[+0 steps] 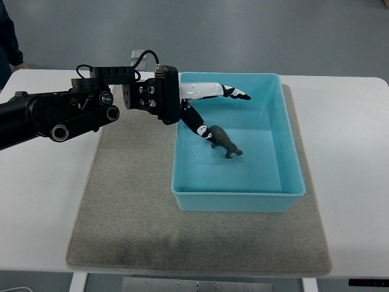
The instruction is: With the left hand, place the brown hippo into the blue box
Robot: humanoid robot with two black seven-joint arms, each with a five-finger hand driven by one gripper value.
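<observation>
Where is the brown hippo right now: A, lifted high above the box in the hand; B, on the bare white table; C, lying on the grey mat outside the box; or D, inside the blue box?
D: the brown hippo sits inside the blue box, right at the tip of the left hand's lower finger, with the other fingers spread above it.

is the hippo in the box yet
In. The brown hippo lies on the blue box floor, by the left hand fingertips.

We saw glossy smooth plastic blue box (285,182), rough grey felt-like mat (121,219), smooth matt white table (352,152).
</observation>
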